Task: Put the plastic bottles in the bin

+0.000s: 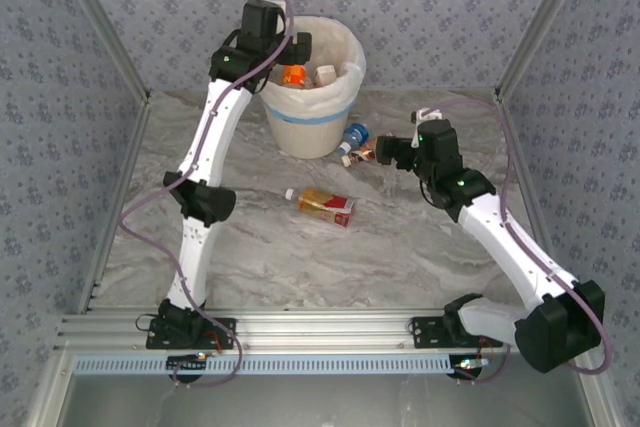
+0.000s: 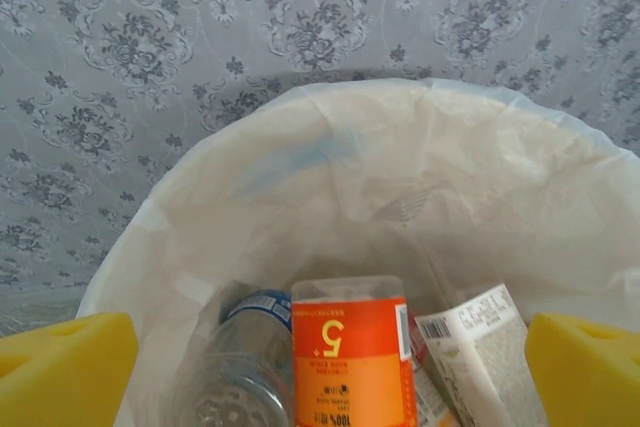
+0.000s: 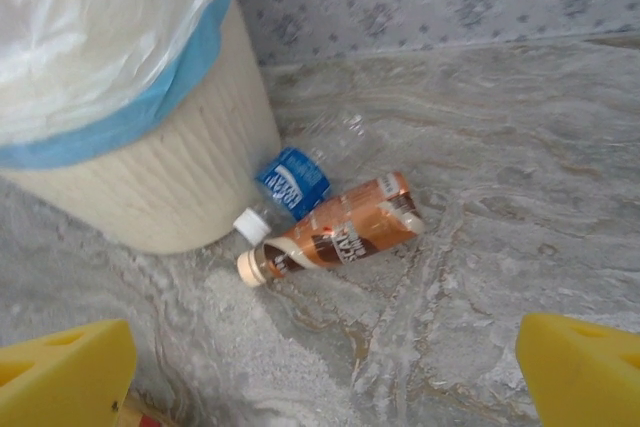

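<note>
Left gripper (image 2: 325, 367) — fingers spread, empty, over the bin (image 2: 300, 207); plastic bottles (image 2: 350, 357) inside. Right gripper (image 3: 320, 377) — spread, empty, above brown-label bottle (image 3: 340, 232) and blue-label bottle (image 3: 295, 182) beside the bin's foot. Orange-label bottle (image 1: 325, 204) on the table (image 1: 400, 247).

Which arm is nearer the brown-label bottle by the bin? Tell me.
Right. Jaws of the right arm hang above the brown-label bottle; the left arm reaches over the bin.

Your left gripper (image 2: 325, 375) hangs with its yellow fingertips (image 2: 65, 372) spread wide over the bin (image 2: 450, 177), where you see an orange-labelled bottle (image 2: 350, 357) lying between a clear blue-labelled bottle (image 2: 245, 367) and a white-labelled bottle (image 2: 480, 352), with patterned grey wallpaper (image 2: 150, 47) behind.
</note>
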Action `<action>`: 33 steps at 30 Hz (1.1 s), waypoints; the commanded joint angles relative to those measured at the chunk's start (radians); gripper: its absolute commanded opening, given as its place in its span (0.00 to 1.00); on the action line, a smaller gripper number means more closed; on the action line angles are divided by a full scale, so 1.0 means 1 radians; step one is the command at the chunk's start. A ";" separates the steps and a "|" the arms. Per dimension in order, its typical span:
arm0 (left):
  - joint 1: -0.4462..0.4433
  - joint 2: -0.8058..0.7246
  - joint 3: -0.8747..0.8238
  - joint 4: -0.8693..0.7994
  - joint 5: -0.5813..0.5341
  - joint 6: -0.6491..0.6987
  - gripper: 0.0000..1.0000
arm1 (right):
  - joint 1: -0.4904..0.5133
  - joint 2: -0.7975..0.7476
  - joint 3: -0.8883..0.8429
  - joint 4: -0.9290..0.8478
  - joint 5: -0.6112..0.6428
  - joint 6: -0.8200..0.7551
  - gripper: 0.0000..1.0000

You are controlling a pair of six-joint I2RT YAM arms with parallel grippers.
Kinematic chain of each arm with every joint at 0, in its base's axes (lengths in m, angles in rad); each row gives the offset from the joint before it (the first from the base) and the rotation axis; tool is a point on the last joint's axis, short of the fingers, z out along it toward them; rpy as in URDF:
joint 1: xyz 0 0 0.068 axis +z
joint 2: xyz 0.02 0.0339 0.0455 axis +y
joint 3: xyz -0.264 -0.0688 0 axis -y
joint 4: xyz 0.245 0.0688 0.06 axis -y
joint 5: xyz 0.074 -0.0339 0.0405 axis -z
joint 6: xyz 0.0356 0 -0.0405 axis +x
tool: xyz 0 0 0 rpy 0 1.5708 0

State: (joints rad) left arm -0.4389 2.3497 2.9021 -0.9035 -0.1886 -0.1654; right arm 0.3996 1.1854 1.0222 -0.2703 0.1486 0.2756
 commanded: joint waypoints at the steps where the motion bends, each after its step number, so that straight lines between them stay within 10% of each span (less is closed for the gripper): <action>1: 0.002 -0.094 0.002 -0.040 0.077 -0.002 0.99 | 0.009 0.036 -0.025 0.040 -0.147 -0.144 1.00; 14: 0.002 -0.366 -0.527 0.252 0.211 -0.014 0.99 | 0.148 0.303 -0.002 -0.054 -0.472 -0.500 0.99; 33: 0.032 -0.716 -1.114 0.552 0.181 -0.118 0.99 | 0.268 0.692 0.220 -0.144 -0.329 -0.605 0.95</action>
State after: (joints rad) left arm -0.4198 1.6779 1.8187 -0.4583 -0.0113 -0.2523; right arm 0.6571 1.8435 1.1938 -0.3786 -0.1932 -0.3050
